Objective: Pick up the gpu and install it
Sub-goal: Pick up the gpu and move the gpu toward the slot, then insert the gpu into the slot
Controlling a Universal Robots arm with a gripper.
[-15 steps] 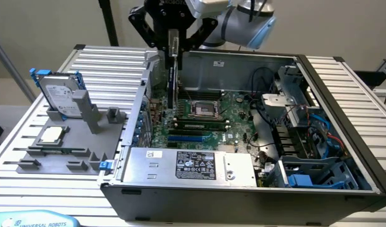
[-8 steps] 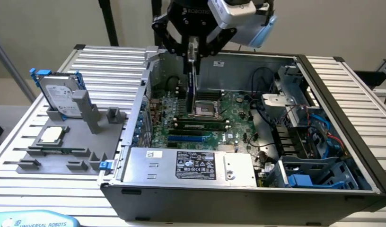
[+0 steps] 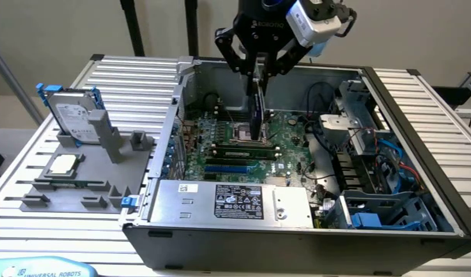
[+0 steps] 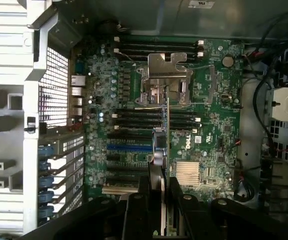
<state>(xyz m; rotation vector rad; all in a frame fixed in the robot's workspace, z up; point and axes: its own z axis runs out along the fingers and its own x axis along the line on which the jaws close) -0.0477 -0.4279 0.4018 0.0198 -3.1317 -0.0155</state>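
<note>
Though edge-on wristside, gpu (image 3: pixel 257 109) upright in jaws

Above board (image 3: pixel 290 130): open from the top.
Near edge: power supply (image 3: pixel 228 202) blocks.
Exterior view's right: cables (image 4: pixel 255 102), drive cage (image 3: pixel 374 213).

I read ROBOTIQ on the black housing (image 3: pixel 268 25) above the jaws, UNIVERSAL ROBOTS on the pale blue cover (image 3: pixel 43 270) at the bench's near edge, and DELL on the motherboard (image 4: pixel 214 130). The power supply label (image 3: pixel 239 202) has print too small to read.
</note>
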